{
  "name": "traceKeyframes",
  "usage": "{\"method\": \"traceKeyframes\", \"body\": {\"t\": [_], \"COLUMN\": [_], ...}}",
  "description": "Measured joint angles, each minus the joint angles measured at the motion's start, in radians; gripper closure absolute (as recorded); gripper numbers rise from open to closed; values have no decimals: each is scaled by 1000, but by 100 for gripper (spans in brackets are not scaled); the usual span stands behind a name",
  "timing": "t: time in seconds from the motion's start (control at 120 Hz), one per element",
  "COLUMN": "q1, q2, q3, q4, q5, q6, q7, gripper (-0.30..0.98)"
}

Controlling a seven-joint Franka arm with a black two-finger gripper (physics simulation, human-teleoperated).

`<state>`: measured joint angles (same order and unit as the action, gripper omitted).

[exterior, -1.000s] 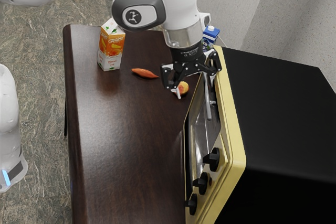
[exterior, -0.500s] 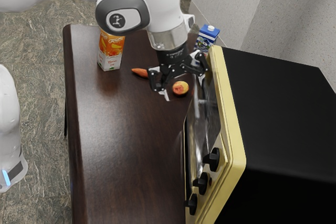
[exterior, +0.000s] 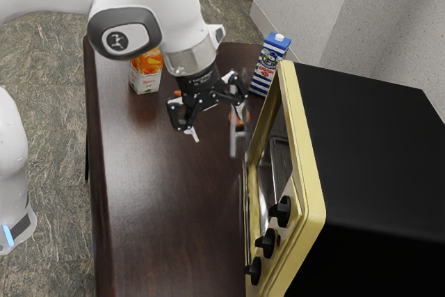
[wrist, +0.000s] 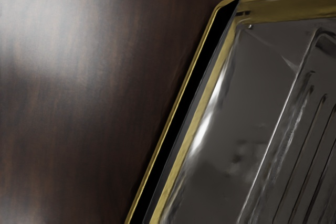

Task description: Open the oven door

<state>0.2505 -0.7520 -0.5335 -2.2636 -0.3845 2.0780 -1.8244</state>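
Oven door (exterior: 240,134) partway open, out over the table (exterior: 174,199); gripper (exterior: 216,120) spread wide by the handle (exterior: 233,147), contact hard to judge. Best keep one finger behind it, follow the hinge's arc. One door, one handle, three knobs (exterior: 282,211); two cartons (exterior: 267,69) toward the table's far edge, one fruit (exterior: 240,119).

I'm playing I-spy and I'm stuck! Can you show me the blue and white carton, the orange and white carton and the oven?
Blue and white carton (exterior: 270,65): exterior view, on its printed side.
Orange and white carton (exterior: 146,76): exterior view, on its front.
Oven (exterior: 368,151): exterior view, on its black top.
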Motion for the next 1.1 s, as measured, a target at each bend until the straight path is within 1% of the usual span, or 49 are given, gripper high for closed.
{"method": "traceKeyframes", "body": {"t": [0.092, 0.25, 0.492, 0.842, 1.1], "q1": [-1, 6, 22, 28, 53], "q2": [-38, -68, -171, -350, -459], "q3": [0, -14, -41, -63, -109], "q4": [-32, -54, -118, -254, -323], "q5": [-16, -48, -103, -207, -286], "q6": [1, 0, -2, -4, -11], "q7": [0, 0, 0, 0, 0], "gripper": [1, 0, 0, 1, 1]}}
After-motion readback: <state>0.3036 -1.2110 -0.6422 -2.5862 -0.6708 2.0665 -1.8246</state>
